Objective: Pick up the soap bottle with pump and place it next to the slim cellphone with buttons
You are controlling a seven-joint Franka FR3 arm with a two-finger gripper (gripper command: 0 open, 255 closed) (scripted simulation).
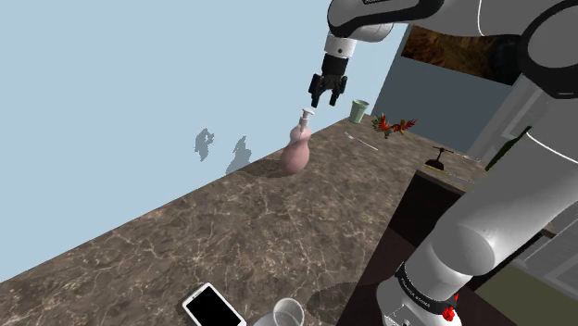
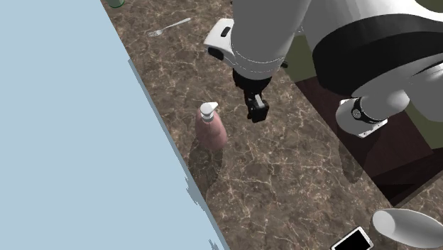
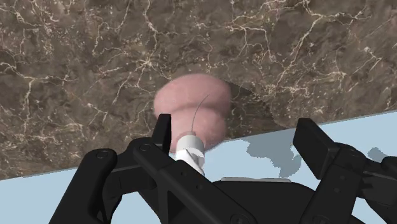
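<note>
No grasp is yet made: the pink soap bottle (image 1: pixel 295 153) is seen upright on the bench (image 1: pixel 232 231) at the shoulder view's upper middle, the gripper (image 1: pixel 327 102) is poised just above its pump with fingers spread wide and empty, and the cellphone (image 1: pixel 212 307) is left well apart at the lower edge.

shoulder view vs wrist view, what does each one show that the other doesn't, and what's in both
Shoulder view, not wrist: the white-edged black-screen cellphone in the foreground, a clear glass beside it, a green cup far back and the white arm. Wrist view, not shoulder: how the white pump sits close by one finger of the open black gripper, well apart from the other. Both: the pink gourd-shaped soap bottle, the brown marbled countertop and the pale blue wall.
</note>
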